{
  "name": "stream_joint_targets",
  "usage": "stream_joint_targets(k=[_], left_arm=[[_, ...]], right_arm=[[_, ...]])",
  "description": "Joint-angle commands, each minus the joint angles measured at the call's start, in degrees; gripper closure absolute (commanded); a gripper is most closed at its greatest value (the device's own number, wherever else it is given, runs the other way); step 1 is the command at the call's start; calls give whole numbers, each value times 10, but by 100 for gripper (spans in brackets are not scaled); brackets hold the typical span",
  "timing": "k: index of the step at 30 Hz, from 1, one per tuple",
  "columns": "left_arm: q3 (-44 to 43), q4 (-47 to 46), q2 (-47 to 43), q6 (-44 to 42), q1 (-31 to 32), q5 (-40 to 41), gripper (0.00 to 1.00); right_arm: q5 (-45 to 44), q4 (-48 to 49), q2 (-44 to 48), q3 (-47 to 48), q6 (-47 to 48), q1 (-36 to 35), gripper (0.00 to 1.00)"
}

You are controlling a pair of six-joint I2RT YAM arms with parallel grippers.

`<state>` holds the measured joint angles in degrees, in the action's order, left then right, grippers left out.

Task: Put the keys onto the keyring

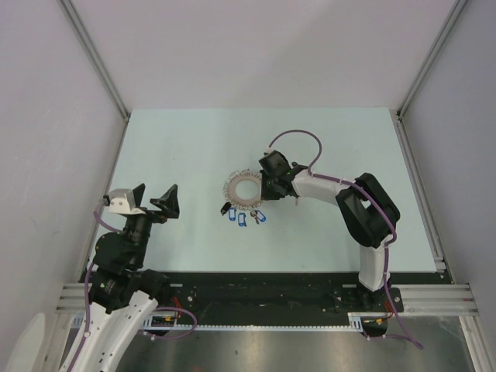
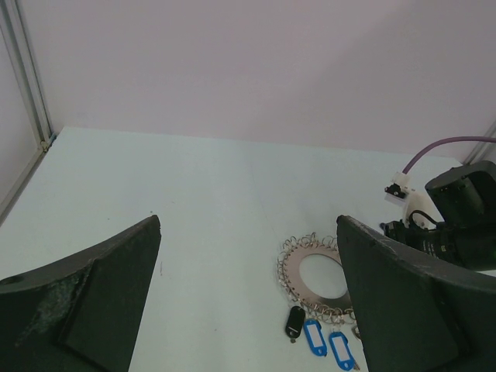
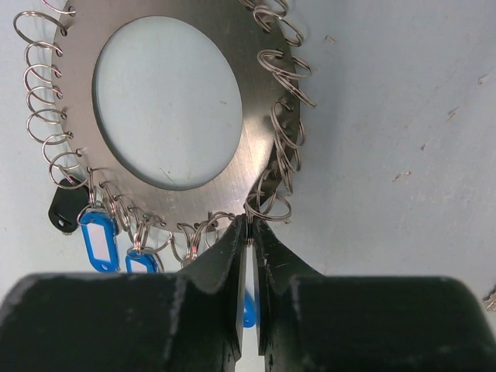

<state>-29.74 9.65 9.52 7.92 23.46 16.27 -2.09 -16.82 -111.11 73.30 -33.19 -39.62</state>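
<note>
Pinching the wire-looped rim of the flat grey keyring (image 3: 260, 132), right claw (image 3: 248, 232) closed tight; blue plastic keys (image 3: 97, 242) hung there; left claw (image 2: 248, 232) gaped.

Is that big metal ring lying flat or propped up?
Lying flat. The ring rests face-up on the table, which shows through its hole; the left wrist view shows no edge lifted.

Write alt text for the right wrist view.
The right claw, fingers almost closed, meets the near rim of a flat grey keyring lying on the pale table, at one of the wire loops fringing its edge. Blue-tagged keys and a black-tagged key sit on loops at lower left; whether the claw pinches anything cannot be told.
</note>
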Motion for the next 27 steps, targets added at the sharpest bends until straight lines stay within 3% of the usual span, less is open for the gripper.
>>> stream_joint_targets(k=[1,6,16,27], left_arm=[[-3,-8,3,-8,-1,-8,0],[-3,-8,5,-8,-1,-8,0],[-6,-8,16,-8,-1,-12,0],[-70,-28,84,-44,-1,-138,0]], right_arm=[[1,20,-9,2,15,2,91],[8,20,-2,2,32,2,100],[-29,49,91,2,129,-19,100],[-42,127,250,-7,286,-42,100]])
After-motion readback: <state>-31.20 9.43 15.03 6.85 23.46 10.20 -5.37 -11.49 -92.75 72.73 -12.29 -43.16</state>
